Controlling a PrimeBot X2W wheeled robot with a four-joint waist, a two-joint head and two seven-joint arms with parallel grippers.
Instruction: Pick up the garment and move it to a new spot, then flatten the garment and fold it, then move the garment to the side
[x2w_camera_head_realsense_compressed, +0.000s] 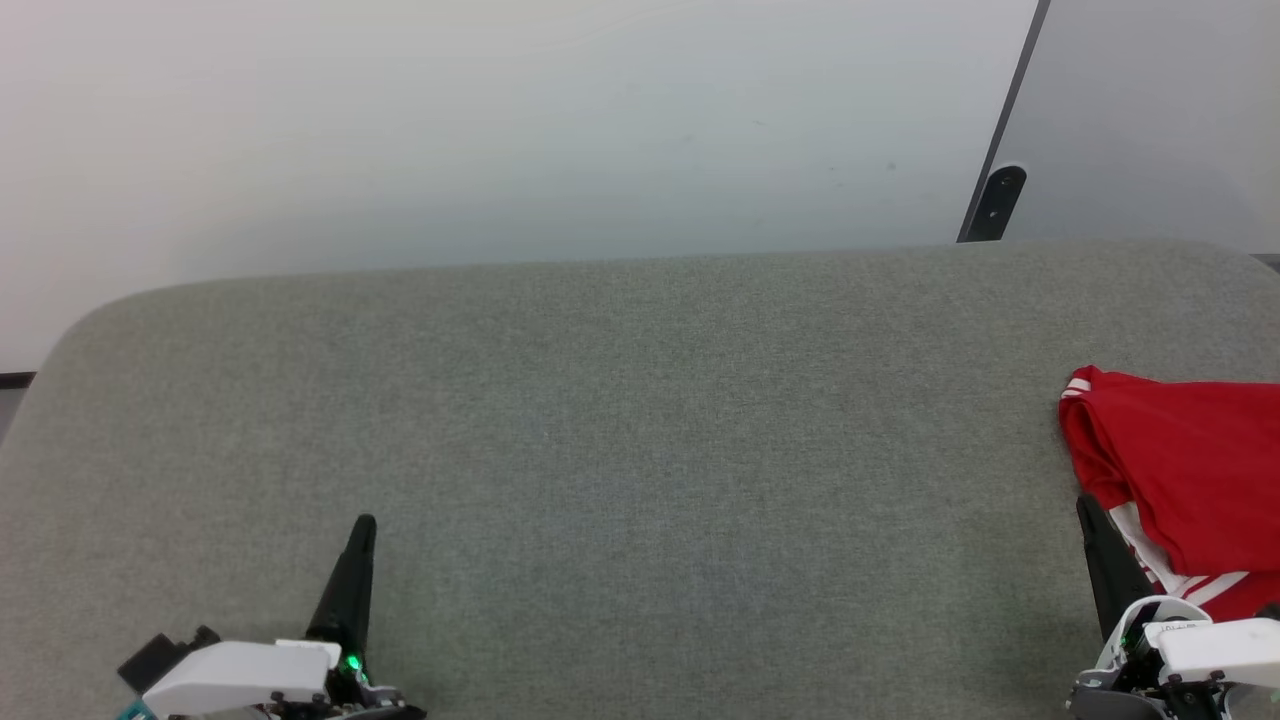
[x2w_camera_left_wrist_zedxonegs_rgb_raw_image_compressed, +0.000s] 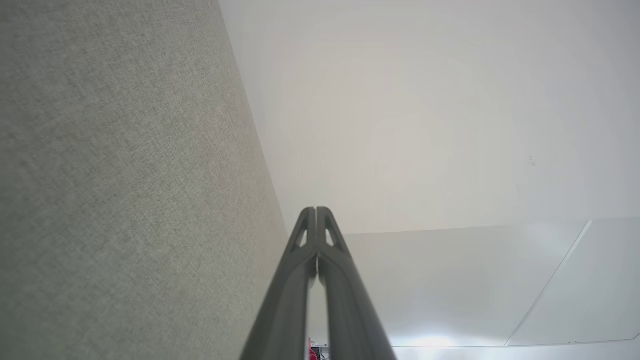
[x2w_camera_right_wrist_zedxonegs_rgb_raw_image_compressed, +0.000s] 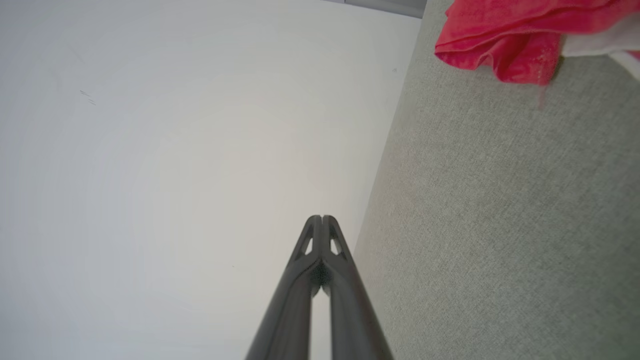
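Note:
The garment (x2w_camera_head_realsense_compressed: 1185, 480), bright red with white striped trim, lies folded at the right edge of the grey fabric surface (x2w_camera_head_realsense_compressed: 640, 450), partly cut off by the head view's border. In the right wrist view a red fold of the garment (x2w_camera_right_wrist_zedxonegs_rgb_raw_image_compressed: 505, 40) sits at the upper right. My right gripper (x2w_camera_head_realsense_compressed: 1088, 508) stands shut and empty just left of the garment's near edge, its fingers pressed together (x2w_camera_right_wrist_zedxonegs_rgb_raw_image_compressed: 322, 219). My left gripper (x2w_camera_head_realsense_compressed: 365, 523) rests shut and empty at the lower left, far from the garment; its tips meet (x2w_camera_left_wrist_zedxonegs_rgb_raw_image_compressed: 316, 210).
A pale wall (x2w_camera_head_realsense_compressed: 500, 130) rises behind the surface's far edge. A dark strip with a black bracket (x2w_camera_head_realsense_compressed: 995, 203) runs down the wall at the upper right. The surface's left corner (x2w_camera_head_realsense_compressed: 90, 320) is rounded.

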